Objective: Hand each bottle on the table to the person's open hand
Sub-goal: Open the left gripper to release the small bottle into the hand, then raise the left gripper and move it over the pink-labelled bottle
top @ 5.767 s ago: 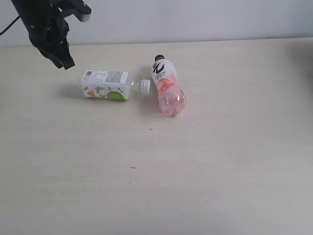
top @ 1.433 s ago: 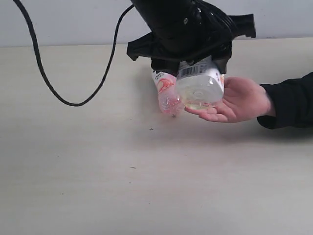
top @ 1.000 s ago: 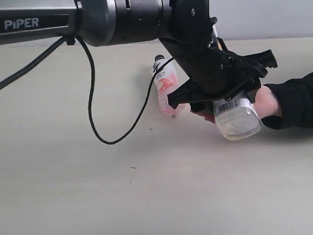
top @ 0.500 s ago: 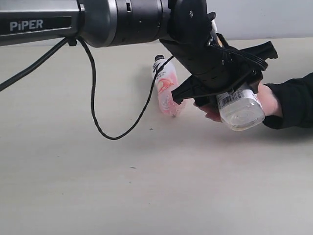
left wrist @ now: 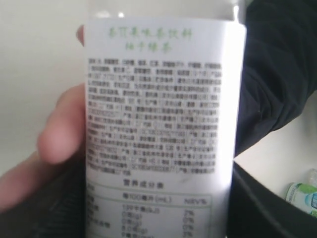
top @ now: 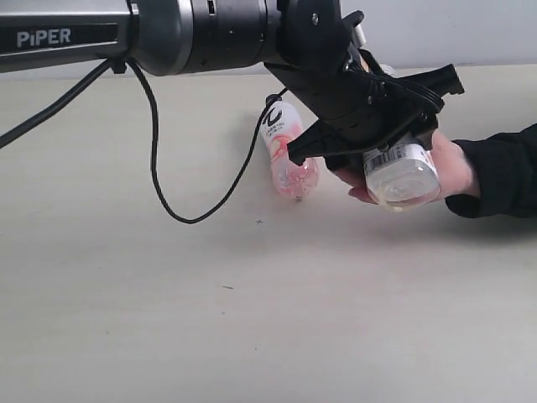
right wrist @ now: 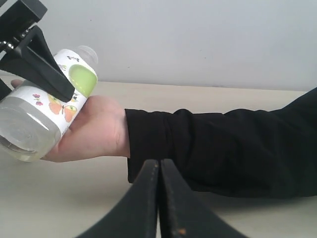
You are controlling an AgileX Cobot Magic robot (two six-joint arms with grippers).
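Note:
My left gripper point(top: 382, 113) is shut on a squarish white-labelled bottle point(top: 401, 172), holding it against the palm of the person's open hand point(top: 449, 168). That bottle's printed label point(left wrist: 156, 114) fills the left wrist view, with the hand's fingers point(left wrist: 57, 134) beside it. From the right wrist view the same bottle point(right wrist: 47, 106) rests in the hand point(right wrist: 94, 131). A pink bottle with a black cap point(top: 285, 147) lies on the table point(top: 168, 294) behind the arm. My right gripper point(right wrist: 159, 166) is shut and holds nothing, low near the person's sleeve.
The person's black sleeve point(top: 503, 172) reaches in from the right. A black cable point(top: 155, 159) hangs from the left arm point(top: 168, 34) and loops over the table. A bit of another green-and-white label point(left wrist: 303, 196) shows at the edge of the left wrist view.
The left arm picked the squarish bottle off the table and carried it right to the hand that came in. Over the last half second the bottle rose slightly and settled closer into the palm.

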